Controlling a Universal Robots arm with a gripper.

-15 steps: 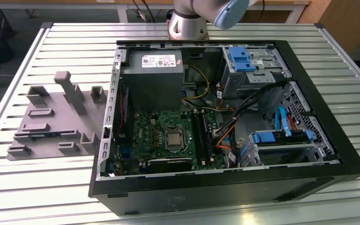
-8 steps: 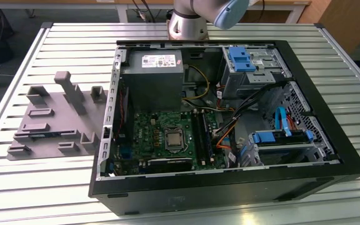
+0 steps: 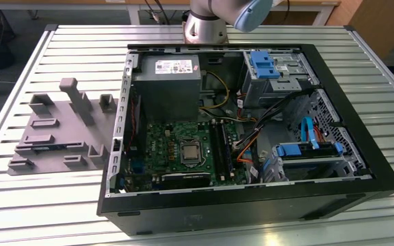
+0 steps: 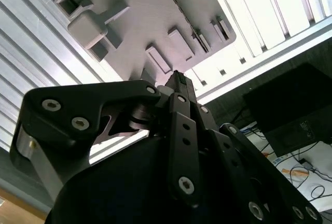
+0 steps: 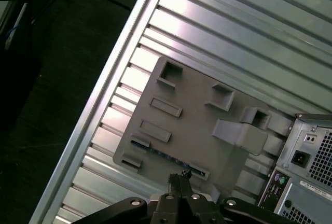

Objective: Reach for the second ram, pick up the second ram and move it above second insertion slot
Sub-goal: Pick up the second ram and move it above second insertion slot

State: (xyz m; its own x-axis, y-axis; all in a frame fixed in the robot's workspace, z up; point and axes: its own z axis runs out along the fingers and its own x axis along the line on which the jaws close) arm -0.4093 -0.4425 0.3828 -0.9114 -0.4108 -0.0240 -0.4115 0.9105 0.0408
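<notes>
Hovering over the grey fixture plate (image 5: 207, 105), I record my gripper (image 5: 179, 179) with its fingers pressed together and nothing between them, as seen in both wrist views. The second ram (image 5: 166, 155) is not yet in hand. It lies as a long dark strip in a narrow slot along one edge of the plate, just ahead of my fingertips and apart from them. In the exterior view the plate sits at the exterior view's left on the slatted table (image 3: 80, 41), beside the open computer case (image 3: 252, 207). The memory slots (image 3: 219, 148) lie at centre frame on the motherboard (image 3: 176, 136), well apart from the ram. Assessment: the module is light, thin and stiff, but fragile at its contact edge and chips. The sound hold is across the flat faces near mid-length, on the exposed upper edge, with modest clamping force.
</notes>
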